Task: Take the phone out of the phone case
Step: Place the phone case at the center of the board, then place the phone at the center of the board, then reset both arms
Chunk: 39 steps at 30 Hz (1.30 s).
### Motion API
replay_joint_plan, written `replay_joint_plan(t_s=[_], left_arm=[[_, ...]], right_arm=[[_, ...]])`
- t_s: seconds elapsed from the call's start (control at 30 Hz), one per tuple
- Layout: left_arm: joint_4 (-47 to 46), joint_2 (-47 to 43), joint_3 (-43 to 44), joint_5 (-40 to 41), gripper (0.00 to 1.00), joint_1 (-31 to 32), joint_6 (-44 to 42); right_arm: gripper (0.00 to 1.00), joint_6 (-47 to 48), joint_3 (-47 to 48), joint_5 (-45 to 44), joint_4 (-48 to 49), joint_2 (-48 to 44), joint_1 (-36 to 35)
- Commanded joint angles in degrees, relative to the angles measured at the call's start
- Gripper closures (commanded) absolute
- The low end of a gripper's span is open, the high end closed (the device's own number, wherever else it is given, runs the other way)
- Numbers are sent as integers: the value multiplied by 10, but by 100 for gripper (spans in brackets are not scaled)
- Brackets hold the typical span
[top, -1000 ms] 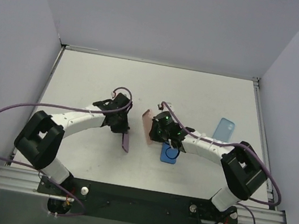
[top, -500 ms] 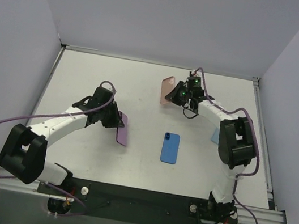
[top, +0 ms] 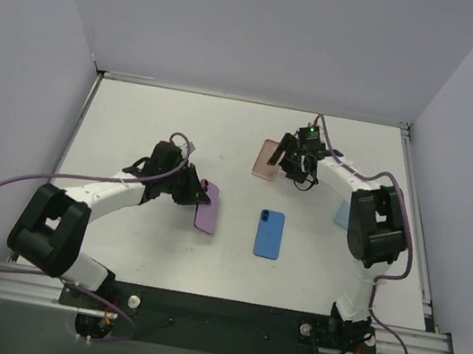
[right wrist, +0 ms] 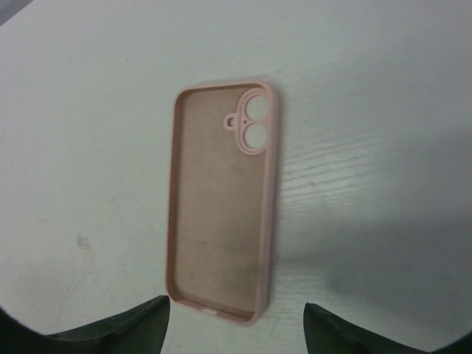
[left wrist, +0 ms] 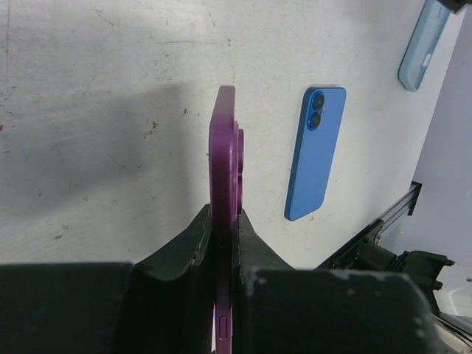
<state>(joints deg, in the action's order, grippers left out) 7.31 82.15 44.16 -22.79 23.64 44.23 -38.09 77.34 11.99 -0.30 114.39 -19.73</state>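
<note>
We count two phones, two cases | left hand clamps purple camera-bumped phone | right hand gapes over empty pink case flat on white desk | blue phone mid-desk | pale-blue case farther right

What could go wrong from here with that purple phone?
The left tool pinches the slim purple phone on edge, by the middle of one long side only, so it might pivot or slip onto the white table. The flat blue phone lies close by; a swing could knock it. The right tool, open over the empty pink rubbery case, offers no support.
</note>
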Motion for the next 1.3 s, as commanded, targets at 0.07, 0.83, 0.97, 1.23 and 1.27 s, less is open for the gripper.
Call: replay_joint_plan(t_s=[0.07, 0.83, 0.97, 1.23, 1.27], left_arm=[[-98, 53, -3, -48, 100, 2, 10], [81, 75, 66, 70, 6, 6, -64], [139, 28, 84, 117, 5, 5, -91], [213, -101, 89, 194, 4, 3, -110], [210, -115, 72, 199, 4, 3, -102]], right_arm=[[31, 13, -106, -198, -67, -158, 1], [7, 19, -334, -260, -169, -472, -43], [7, 17, -347, -263, -184, -494, -43], [7, 14, -386, -260, -197, -549, -45], [7, 14, -388, -261, -197, -551, -45]])
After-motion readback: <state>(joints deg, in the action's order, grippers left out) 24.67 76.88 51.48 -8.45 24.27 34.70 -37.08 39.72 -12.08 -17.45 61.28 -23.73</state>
